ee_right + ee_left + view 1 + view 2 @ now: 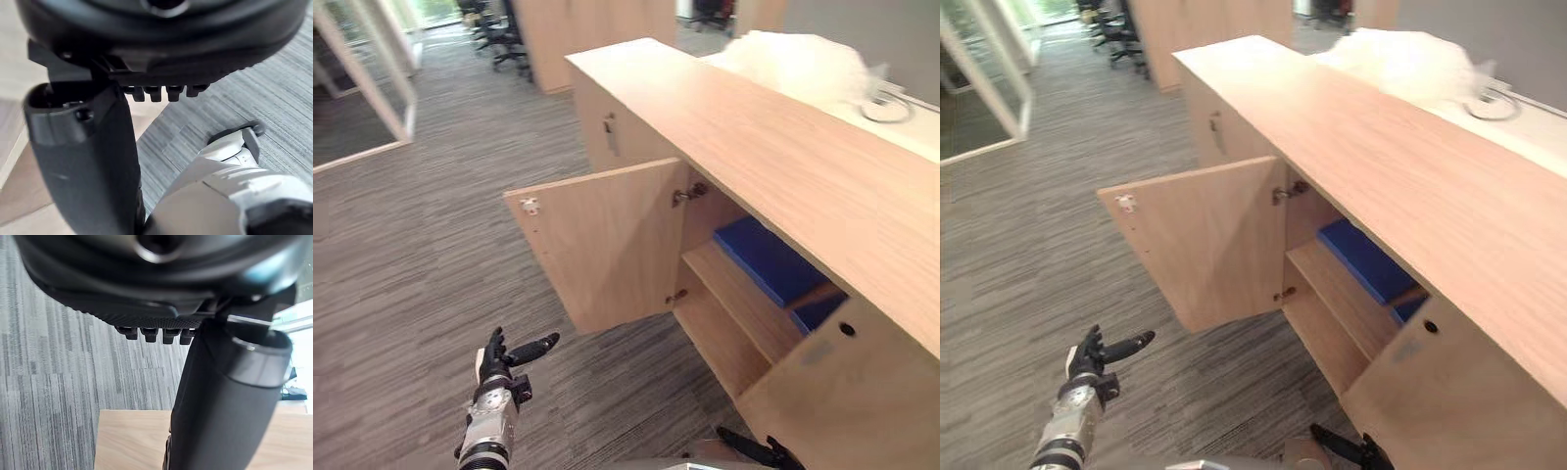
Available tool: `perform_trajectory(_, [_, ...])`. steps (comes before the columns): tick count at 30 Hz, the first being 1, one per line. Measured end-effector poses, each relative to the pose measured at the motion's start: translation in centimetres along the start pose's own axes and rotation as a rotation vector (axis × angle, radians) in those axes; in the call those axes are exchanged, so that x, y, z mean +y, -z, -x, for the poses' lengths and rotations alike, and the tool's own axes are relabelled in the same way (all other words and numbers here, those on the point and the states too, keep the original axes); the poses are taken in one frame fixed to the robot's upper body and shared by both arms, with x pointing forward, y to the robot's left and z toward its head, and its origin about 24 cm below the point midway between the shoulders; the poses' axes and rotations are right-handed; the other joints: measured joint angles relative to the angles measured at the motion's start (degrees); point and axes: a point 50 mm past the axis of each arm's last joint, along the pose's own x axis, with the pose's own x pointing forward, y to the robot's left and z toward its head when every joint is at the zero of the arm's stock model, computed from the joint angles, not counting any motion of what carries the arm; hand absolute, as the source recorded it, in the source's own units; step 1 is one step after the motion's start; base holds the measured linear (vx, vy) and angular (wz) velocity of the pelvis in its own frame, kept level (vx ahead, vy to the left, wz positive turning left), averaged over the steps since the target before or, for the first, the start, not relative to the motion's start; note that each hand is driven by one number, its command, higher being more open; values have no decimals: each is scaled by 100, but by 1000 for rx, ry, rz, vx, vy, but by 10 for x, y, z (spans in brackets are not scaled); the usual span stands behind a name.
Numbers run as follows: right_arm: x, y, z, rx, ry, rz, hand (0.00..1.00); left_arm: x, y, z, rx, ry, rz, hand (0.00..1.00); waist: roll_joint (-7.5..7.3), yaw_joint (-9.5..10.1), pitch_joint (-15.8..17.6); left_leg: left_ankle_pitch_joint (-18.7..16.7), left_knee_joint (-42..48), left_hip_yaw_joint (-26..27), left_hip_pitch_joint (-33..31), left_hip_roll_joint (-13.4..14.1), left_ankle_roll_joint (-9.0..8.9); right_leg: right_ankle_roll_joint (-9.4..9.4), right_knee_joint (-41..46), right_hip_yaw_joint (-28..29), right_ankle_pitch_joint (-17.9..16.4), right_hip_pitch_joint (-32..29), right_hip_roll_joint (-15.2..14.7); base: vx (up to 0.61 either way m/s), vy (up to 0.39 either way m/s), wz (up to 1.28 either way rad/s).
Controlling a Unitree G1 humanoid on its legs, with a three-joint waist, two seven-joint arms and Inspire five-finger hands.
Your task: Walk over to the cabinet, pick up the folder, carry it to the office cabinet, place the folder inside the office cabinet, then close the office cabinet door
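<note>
Left eye: office cabinet with its door open. A blue folder lies flat on the upper shelf inside. Left hand over carpet – fingers straight, empty.
Right eye: right hand low beside the cabinet.
Right wrist: fingers straight, nothing held.

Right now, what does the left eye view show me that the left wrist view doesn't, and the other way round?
Left eye view: the office cabinet with its door standing open, and the blue folder lying flat on a shelf inside. Left wrist view: a close look along the left hand, with its thumb and fingertips holding nothing. Both: that open hand, the grey carpet under it, and light wood panelling.
</note>
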Motion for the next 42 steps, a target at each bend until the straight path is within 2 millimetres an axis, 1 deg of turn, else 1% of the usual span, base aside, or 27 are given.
perform_trajectory(1, [-1,4,1,13,13,-20,100,-2,8,3,22,3,7,100,110,46,-67,10,10,59,40,138,-76,-11,-288,-194,47,149,66,148,-100,85])
perform_trajectory(2, [-1,6,1,18,17,-25,100,-1,10,4,29,-1,8,100,169,69,-92,-27,15,83,30,222,-111,-29,-437,-255,84,224,123,183,-91,44])
perform_trajectory(4, [-4,8,1,30,25,-38,100,3,14,5,38,-16,12,100,240,117,-107,-213,176,268,-29,443,-292,-85,-997,-413,288,596,304,157,-83,27])
perform_trajectory(6, [-4,18,4,58,33,-50,100,2,14,5,37,-8,12,100,158,147,-68,-605,755,583,-154,580,-457,-76,-1393,-614,382,1052,409,165,-103,40])
perform_trajectory(7, [-5,22,5,69,40,-60,100,0,15,6,40,2,9,100,140,153,-65,-834,1154,698,-228,651,-491,-76,-1471,-681,388,1226,460,188,-75,39])
perform_trajectory(8, [-6,24,5,74,48,-78,100,-2,17,7,44,8,14,100,133,163,-53,-1113,1795,864,-410,755,-601,-76,-1514,-722,388,1391,506,173,-33,29])
perform_trajectory(9, [-7,23,6,68,53,-79,100,-4,16,7,42,13,15,100,122,161,-44,-1219,2217,987,-579,810,-690,-77,-1557,-738,390,1472,508,198,-18,26])
perform_trajectory(10, [-6,19,5,48,53,-75,100,-8,13,8,27,25,24,100,131,168,-21,-1440,3241,1459,-1047,1043,-734,-81,-1677,-740,392,1599,514,169,-6,13])
perform_trajectory(11, [-5,13,4,33,52,-58,100,-10,13,8,25,36,20,100,184,182,21,-1578,3733,1871,-1338,1365,-654,-87,-1751,-703,389,1702,519,168,-4,1])
perform_trajectory(13, [-7,1,1,5,55,-52,100,-10,14,9,28,42,15,100,245,218,14,-1602,3613,1923,-1648,1629,-592,-60,-1753,-523,371,1724,422,184,56,-35])
perform_trajectory(15, [-8,-4,0,-10,56,-48,100,-5,12,7,22,35,4,100,235,252,19,-1307,2857,1524,-1731,1656,-574,135,-1713,-416,248,1814,220,211,140,-37])
perform_trajectory(16, [-11,-4,0,-10,61,-44,100,-2,10,6,17,28,-4,100,237,257,15,-1016,2412,1151,-1758,1665,-666,250,-1686,-317,103,1902,78,197,169,-25])
perform_trajectory(17, [-12,-4,0,-9,65,-42,100,1,9,6,15,23,-10,100,242,263,5,-777,2325,1048,-1759,1652,-764,323,-1667,-268,25,1932,-6,325,358,-32])
perform_trajectory(18, [-15,-3,0,-7,71,-39,100,8,7,4,10,8,-28,100,225,258,-42,-534,2237,1056,-1713,1475,-964,442,-1627,-150,-48,1924,-230,266,332,-17])
perform_trajectory(19, [-13,-2,0,-2,66,-41,100,13,2,2,-3,0,-40,100,205,216,-72,-495,2225,1070,-1706,1405,-922,504,-1629,-132,-13,1857,-288,266,393,-20])
perform_trajectory(20, [-3,6,0,32,35,-51,100,24,-20,-6,-59,-25,-73,100,140,206,-34,-508,2538,792,-1910,1363,-885,541,-1818,53,191,1737,-246,121,250,-14])
perform_trajectory(21, [-4,7,0,39,34,-59,100,29,-25,-8,-70,-42,-84,100,170,198,-19,-523,2608,665,-1949,1354,-883,607,-1968,144,275,1727,-210,87,241,-28])
perform_trajectory(22, [-4,10,0,50,36,-62,100,39,-34,-10,-91,-68,-115,100,117,151,-51,-544,2622,650,-1919,1354,-897,667,-2093,173,514,1746,-181,71,170,-21])
perform_trajectory(23, [-7,13,1,61,49,-73,100,41,-40,-11,-109,-75,-134,100,133,119,-53,-547,2596,656,-1850,1383,-894,717,-2089,228,640,1767,-163,56,112,-24])
perform_trajectory(24, [-10,16,1,73,62,-83,100,40,-46,-13,-123,-73,-141,100,199,118,-55,-547,2496,675,-1747,1430,-894,744,-2046,301,731,1762,-130,64,86,-25])
perform_trajectory(26, [-17,24,4,94,89,-110,100,32,-52,-15,-145,-49,-182,100,292,90,-234,-548,1966,754,-1501,1484,-894,818,-2077,468,907,1643,-121,49,77,-38])
perform_trajectory(28, [-20,27,4,101,94,-108,100,25,-58,-16,-163,-21,-200,100,367,37,-306,-512,1474,866,-1330,1449,-864,836,-2065,603,927,1457,-175,39,82,-56])
perform_trajectory(29, [-20,28,5,105,91,-120,100,19,-63,-17,-176,1,-216,100,357,22,-319,-367,1170,1100,-1180,1388,-817,874,-2066,738,960,1352,-264,9,76,-68])
perform_trajectory(34, [-21,32,6,109,91,-177,100,10,-69,-18,-197,58,-307,100,354,-7,-360,-218,731,1611,-906,1209,-700,932,-2074,1075,1011,1118,-457,-30,71,-52])
perform_trajectory(37, [-23,30,6,100,90,-176,100,-2,-76,-18,-222,150,-410,100,380,10,-390,-133,581,1767,-893,1146,-636,1002,-2088,1146,1093,968,-518,-49,54,-29])
perform_trajectory(40, [-23,28,5,88,83,-173,100,-23,-84,-17,-250,307,-578,100,380,11,-401,-36,426,1973,-832,1091,-608,1047,-2089,1295,1141,836,-558,-65,37,-29])
perform_trajectory(42, [-23,27,5,82,75,-169,100,-16,-86,-19,-245,308,-662,100,397,16,-392,8,367,2050,-808,1052,-603,1052,-2102,1302,1147,788,-572,-89,22,-25])
